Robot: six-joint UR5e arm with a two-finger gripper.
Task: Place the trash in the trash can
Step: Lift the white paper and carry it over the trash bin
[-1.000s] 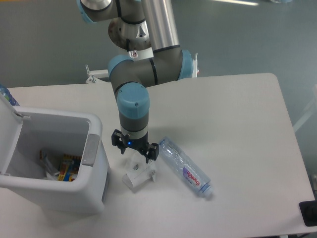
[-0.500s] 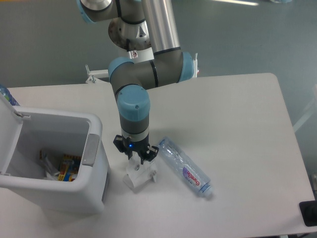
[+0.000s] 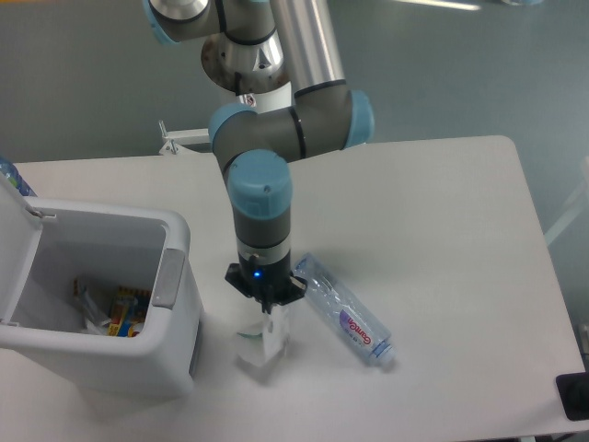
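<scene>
Near the bottom middle of the frame, the white carton (image 3: 265,343) now stands on end, pinched in the gripper (image 3: 266,308), which has closed and begun to lift. Beside it lies the bottle (image 3: 345,308). Farther left, the trash can (image 3: 175,267) waits open, so dropping comes next

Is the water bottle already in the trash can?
No, the bottle lies on its side on the table, to the right of the tool and well clear of the open trash can.
</scene>
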